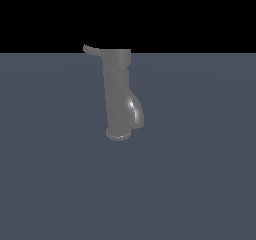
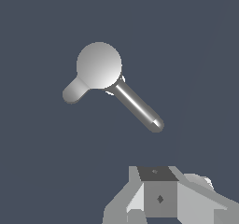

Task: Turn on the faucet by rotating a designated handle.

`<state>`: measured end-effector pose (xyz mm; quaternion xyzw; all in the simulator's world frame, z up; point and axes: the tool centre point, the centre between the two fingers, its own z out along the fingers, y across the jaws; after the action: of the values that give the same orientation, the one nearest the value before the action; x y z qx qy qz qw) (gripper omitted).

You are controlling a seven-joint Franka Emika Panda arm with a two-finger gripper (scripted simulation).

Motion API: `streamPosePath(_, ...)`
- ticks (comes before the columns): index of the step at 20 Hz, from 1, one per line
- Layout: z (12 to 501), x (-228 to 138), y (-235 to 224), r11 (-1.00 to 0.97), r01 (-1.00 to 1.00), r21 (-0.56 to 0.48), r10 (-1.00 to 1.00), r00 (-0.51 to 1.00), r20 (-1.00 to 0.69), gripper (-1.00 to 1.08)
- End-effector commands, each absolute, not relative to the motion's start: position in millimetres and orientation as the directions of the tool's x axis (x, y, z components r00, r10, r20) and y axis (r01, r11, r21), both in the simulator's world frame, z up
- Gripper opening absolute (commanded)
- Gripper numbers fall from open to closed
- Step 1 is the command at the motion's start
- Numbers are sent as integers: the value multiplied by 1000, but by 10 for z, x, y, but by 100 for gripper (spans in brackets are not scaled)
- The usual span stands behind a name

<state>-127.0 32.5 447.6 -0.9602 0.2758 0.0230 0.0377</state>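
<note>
The faucet (image 1: 118,96) is a dull grey upright cylinder standing on a round base flange in the middle of the exterior view. Its bulging curved spout (image 1: 136,111) points to the exterior view's right. The handle (image 1: 90,49) is a thin upturned lever sticking out from the wider top cap to the exterior view's left. The wrist view looks down on the round cap (image 2: 99,65), with the short handle (image 2: 72,93) on one side and the long shiny spout (image 2: 139,106) on another. My gripper (image 2: 158,174) shows only partly at the frame's edge, apart from the faucet and touching nothing. It is out of the exterior view.
The faucet stands on a flat blue-grey floor (image 1: 200,174) that runs to a black background at the back. No other object shows in either view.
</note>
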Motion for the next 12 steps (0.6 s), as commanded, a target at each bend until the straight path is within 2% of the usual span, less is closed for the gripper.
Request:
streamPosePath(1, 4404, -1136, 368, -813, -580, -54, -576, 815, -66, -100)
streamPosePath(12, 4023, -580, 578, -646, -763, -26, -761, 646, -60, -100)
